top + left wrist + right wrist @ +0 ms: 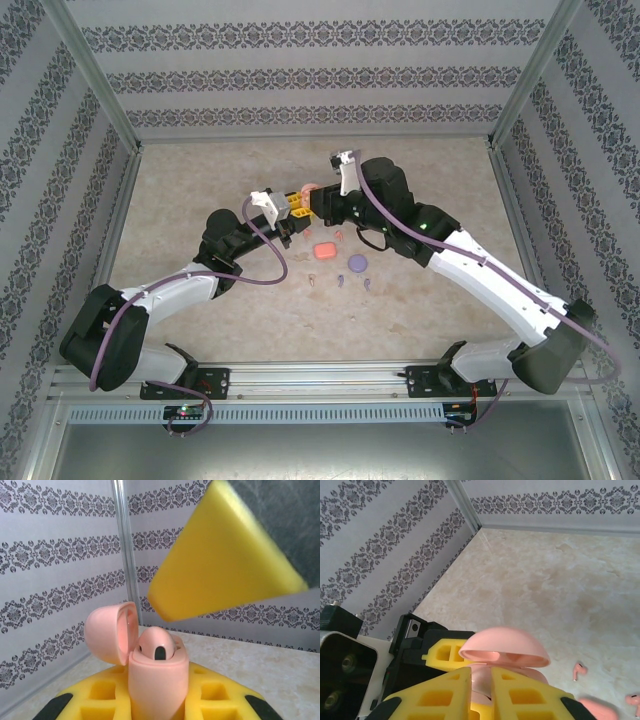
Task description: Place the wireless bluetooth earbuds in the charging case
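My left gripper (288, 212) is shut on the salmon-pink charging case (157, 685), holding it upright above the table with its lid (107, 635) swung open. One pink earbud (156, 645) sits in the case's top. A yellow finger (225, 555) of my right gripper (318, 203) hovers just above it without touching. In the right wrist view that gripper (481, 672) has its jaws parted by a narrow gap over the case, under the lid (505, 647). Loose earbuds lie on the table: a pink one (313, 281), two purple ones (340, 282) (368, 284), and another pink one (578, 670).
A closed pink case (323, 250) and a round purple case (358, 264) lie on the beige table (200, 190) just in front of the grippers. One more small pink bud (338, 235) lies near them. Patterned walls and a metal frame post (127, 555) enclose the table.
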You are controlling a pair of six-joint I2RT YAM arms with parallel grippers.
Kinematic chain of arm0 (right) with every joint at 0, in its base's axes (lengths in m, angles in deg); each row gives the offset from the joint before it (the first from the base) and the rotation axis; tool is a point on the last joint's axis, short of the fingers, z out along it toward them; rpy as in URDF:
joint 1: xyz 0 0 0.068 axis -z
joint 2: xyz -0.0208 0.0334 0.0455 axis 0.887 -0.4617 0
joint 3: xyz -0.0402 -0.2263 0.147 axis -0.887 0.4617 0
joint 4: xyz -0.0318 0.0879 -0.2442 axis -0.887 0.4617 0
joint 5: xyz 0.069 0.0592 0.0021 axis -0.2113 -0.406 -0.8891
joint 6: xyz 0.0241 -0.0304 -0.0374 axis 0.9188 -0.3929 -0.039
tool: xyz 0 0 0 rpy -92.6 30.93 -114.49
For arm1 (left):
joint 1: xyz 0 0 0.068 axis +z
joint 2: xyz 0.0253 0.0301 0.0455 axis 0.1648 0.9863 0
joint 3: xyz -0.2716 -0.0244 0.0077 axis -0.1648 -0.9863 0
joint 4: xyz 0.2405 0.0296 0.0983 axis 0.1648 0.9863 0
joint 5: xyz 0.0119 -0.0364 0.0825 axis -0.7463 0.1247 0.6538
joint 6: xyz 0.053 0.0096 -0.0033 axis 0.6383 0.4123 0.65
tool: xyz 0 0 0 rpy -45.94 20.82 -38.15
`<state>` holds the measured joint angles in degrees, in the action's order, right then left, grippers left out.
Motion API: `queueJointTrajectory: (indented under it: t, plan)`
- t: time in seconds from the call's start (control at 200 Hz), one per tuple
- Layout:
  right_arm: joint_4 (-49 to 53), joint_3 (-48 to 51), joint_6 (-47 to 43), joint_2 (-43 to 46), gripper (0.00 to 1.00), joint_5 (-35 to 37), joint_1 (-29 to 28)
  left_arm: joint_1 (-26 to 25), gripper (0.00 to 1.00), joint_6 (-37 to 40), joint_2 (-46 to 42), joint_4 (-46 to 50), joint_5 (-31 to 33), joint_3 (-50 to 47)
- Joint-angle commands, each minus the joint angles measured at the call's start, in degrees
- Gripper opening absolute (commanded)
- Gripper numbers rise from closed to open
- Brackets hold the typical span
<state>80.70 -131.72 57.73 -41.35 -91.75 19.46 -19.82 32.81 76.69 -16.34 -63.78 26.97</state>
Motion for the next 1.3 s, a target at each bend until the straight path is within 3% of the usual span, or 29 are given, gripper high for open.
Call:
queueJointTrajectory:
  t: [0.0, 0.15, 0.35, 0.57, 0.889, 1.294]
  plan:
    - [-0.5, 0.4, 0.9, 4.0, 0.23, 1.1, 0.6, -0.7, 0.0, 1.0, -2.0, -1.9, -0.2, 1.2]
    - [2.3, 1.8, 1.5, 9.0, 0.31, 2.0, 1.0, -0.7, 0.0, 1.8, -3.0, -2.2, 2.9, -0.3]
    - [7.9, 6.7, 2.7, 15.2, 0.5, 5.1, 1.9, -0.7, 0.0, 2.3, -6.1, -1.8, 6.0, -3.1]
    - [11.6, 13.0, 4.8, 15.0, 0.58, 7.4, 1.7, -0.6, 0.0, 1.5, -10.8, -2.2, 9.6, -7.8]
    - [15.1, 16.4, 9.4, 3.2, 0.6, 12.9, -3.5, -0.3, 0.0, 1.3, -16.5, -2.3, 12.9, -13.6]
    - [15.1, 8.5, 16.9, -19.9, 0.6, 12.8, -7.9, 2.4, 0.0, -1.3, -17.1, -7.4, 15.3, -16.2]
